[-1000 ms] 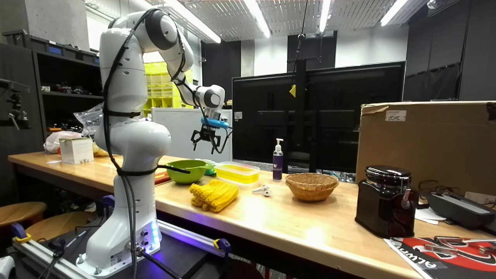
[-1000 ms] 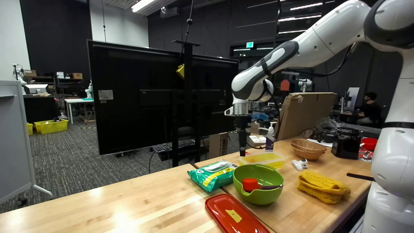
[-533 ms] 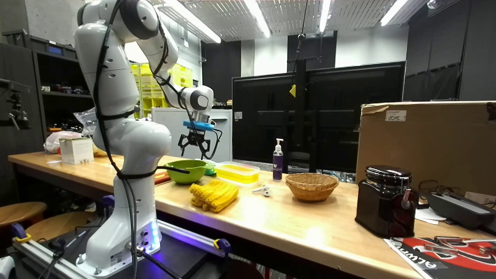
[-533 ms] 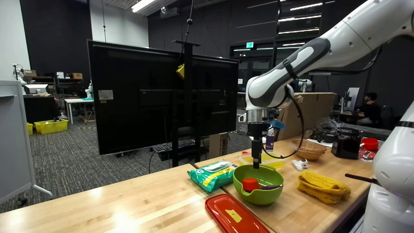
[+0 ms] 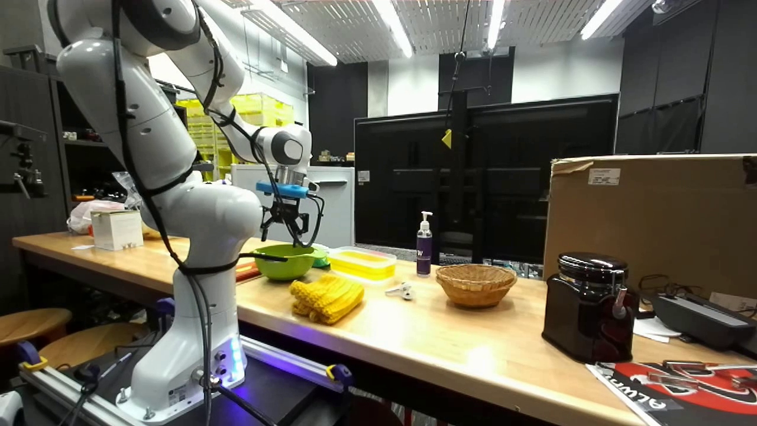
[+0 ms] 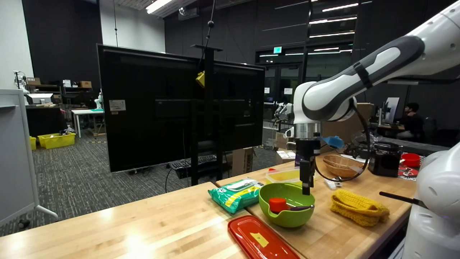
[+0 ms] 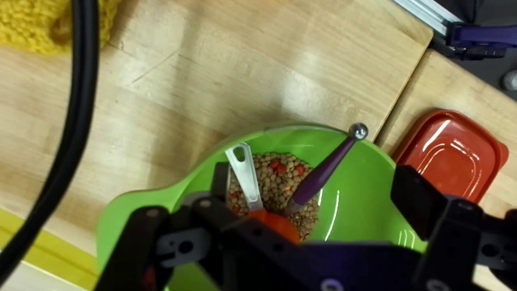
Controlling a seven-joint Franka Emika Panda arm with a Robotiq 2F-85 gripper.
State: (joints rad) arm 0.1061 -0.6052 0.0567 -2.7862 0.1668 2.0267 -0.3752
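In an exterior view, the black two-fingered gripper (image 5: 280,240) hangs over the round green plastic bowl (image 5: 284,267) on the pale wooden table (image 5: 408,331). The crumpled yellow knitted cloth (image 5: 328,299) lies near the bowl, close to the table's front edge; the rectangular clear-and-yellow plastic container (image 5: 362,266) stands behind, limiting room there.

In an exterior view, the green plastic packet of wipes (image 6: 235,196) sits just beside the bowl, and the shallow red plastic tray (image 6: 273,249) is near it too. Whether a fingertip touches the rim, I cannot tell.

In the wrist view, the fingers are spread wide, released, grasping nothing. Between them appear the tapered purple handle (image 7: 321,178), its metal ball end at the rim, and the pale holed handle (image 7: 247,180) of the red-orange cup (image 7: 278,226), among brown lentils (image 7: 271,178) inside the bowl. Positioning seems done; gripping is not.
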